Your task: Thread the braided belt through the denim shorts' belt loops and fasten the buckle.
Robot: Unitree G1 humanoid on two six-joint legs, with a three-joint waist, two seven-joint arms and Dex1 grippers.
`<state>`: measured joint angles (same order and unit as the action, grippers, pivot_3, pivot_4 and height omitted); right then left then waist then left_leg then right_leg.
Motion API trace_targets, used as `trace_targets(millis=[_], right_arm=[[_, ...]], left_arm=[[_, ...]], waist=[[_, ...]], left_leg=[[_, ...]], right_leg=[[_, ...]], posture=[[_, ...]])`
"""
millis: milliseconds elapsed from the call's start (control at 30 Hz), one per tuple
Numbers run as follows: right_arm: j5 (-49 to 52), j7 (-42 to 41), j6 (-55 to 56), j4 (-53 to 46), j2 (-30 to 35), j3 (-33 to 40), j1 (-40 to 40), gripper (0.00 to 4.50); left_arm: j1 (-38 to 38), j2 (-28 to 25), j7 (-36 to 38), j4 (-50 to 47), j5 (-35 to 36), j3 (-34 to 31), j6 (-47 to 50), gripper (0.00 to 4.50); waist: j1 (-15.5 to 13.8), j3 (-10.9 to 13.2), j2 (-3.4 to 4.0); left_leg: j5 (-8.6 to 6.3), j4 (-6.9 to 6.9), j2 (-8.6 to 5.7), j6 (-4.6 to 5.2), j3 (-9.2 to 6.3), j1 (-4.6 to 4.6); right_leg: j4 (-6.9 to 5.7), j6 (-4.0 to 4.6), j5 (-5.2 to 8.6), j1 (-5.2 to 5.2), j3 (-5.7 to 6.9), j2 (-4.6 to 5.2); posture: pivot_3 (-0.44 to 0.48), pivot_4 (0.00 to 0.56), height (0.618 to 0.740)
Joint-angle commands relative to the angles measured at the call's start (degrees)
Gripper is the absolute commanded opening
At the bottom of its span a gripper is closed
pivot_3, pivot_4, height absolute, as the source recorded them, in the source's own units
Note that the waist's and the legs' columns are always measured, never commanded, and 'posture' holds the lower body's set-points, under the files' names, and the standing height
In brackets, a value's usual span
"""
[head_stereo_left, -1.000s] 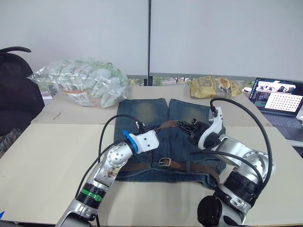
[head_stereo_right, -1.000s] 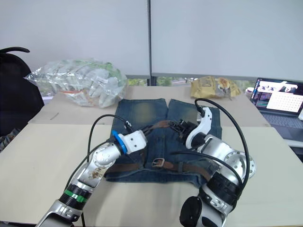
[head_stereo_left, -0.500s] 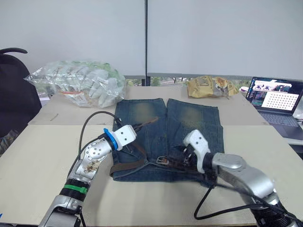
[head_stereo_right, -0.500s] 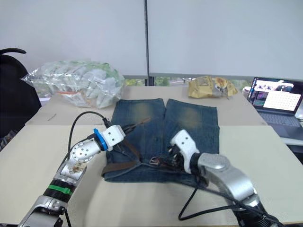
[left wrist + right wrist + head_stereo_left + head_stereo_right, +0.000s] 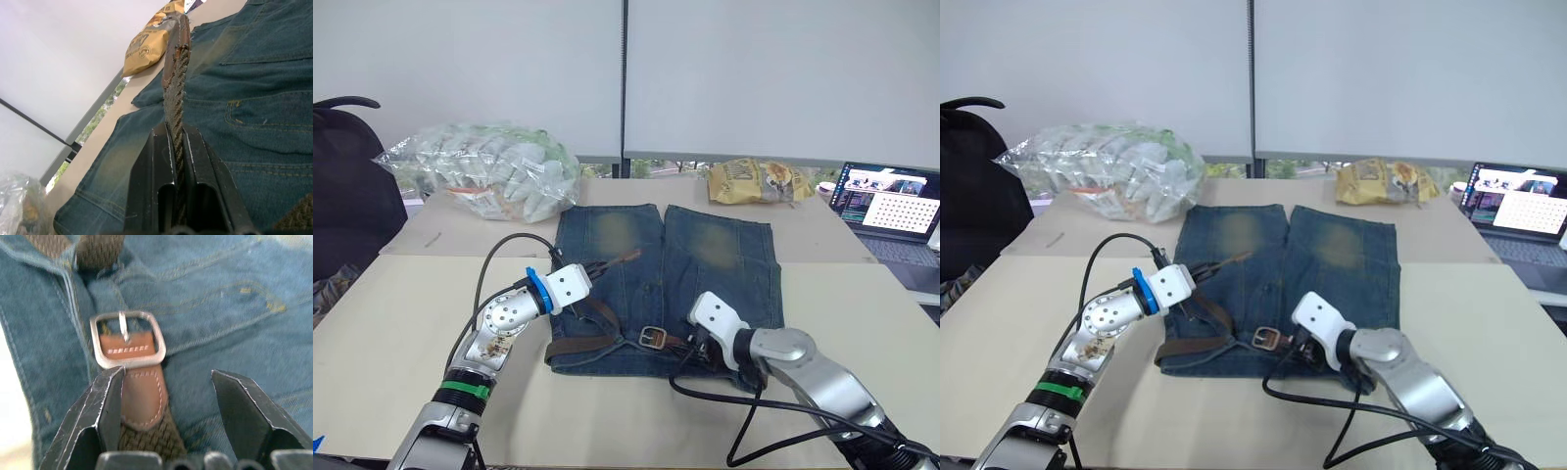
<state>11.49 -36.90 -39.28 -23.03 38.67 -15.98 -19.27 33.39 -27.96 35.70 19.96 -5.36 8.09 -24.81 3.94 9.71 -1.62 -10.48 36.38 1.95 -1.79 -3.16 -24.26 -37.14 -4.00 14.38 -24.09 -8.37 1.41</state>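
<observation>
Belt (image 5: 579, 345): brown, braided, lying along the waistband of the denim shorts (image 5: 705, 264), which are spread flat on the table (image 5: 401, 323) with the legs pointing away from the robot. Free tip of the belt is lifted off the denim and angled up over the left leg. Buckle (image 5: 127, 339), a square silver frame with the prong pointing inward, rests flat on the denim near the middle of the waistband, with a brown leather tab behind it.

Left gripper (image 5: 177, 147): both fingers pressed together on the belt strap a short way back from its tip; the strap runs up between them and sticks out beyond. In the head views this gripper (image 5: 590, 271) sits over the left side of the shorts, just above the waistband.

Right gripper (image 5: 168, 382): fingers spread apart, straddling the leather tab just behind the buckle, gripping nothing. One finger (image 5: 110, 396) is close beside the tab's edge; whether it touches cannot be told. The other stands clear over bare denim.

Far edge of table: a clear bag (image 5: 484, 171) of packets, a yellow snack bag (image 5: 759, 181), an open laptop (image 5: 886, 201).
</observation>
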Motion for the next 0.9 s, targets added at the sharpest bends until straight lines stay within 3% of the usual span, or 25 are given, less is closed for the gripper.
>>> trace_targets(millis=[33,500,733,900], right_arm=[[2.2,-1.3,-1.4,-2.7,-1.1,1.7,0.8,3.12],[-1.8,-3.4,0.0,-2.0,1.2,-0.1,2.3,3.12],[-2.9,-0.5,-1.3,-0.7,-1.3,0.7,1.8,3.12],[-3.1,1.0,-1.9,-0.3,-3.0,1.2,1.6,1.28]], left_arm=[[0.4,-0.2,-0.1,-1.8,0.7,-0.9,-0.6,0.00],[0.6,0.4,-0.3,-1.0,0.1,-0.4,-0.7,0.00],[0.5,0.6,0.0,-1.1,-0.1,0.0,-0.9,0.00],[0.1,0.3,0.1,-1.1,-0.2,0.3,-1.1,0.00]], waist=[[0.0,0.0,0.00],[-0.1,0.0,-0.01],[-0.1,0.0,-0.01],[-0.1,0.0,-0.01]], left_leg=[[0.00,0.00,0.00,0.00,-0.01,0.00],[0.00,0.03,-0.02,0.00,-0.01,-0.02],[0.00,0.08,-0.02,0.00,-0.02,-0.02],[0.00,0.10,-0.02,0.00,-0.02,-0.01]], right_leg=[[0.00,-0.01,0.00,0.00,0.00,0.00],[0.00,0.20,-0.12,0.02,0.00,0.01],[-0.01,0.20,-0.12,0.04,0.01,0.01],[-0.04,0.23,-0.15,0.04,0.01,0.01]], posture=[[0.000,0.150,0.740],[0.000,0.150,0.740],[0.000,0.150,0.740],[0.000,0.150,0.740]])
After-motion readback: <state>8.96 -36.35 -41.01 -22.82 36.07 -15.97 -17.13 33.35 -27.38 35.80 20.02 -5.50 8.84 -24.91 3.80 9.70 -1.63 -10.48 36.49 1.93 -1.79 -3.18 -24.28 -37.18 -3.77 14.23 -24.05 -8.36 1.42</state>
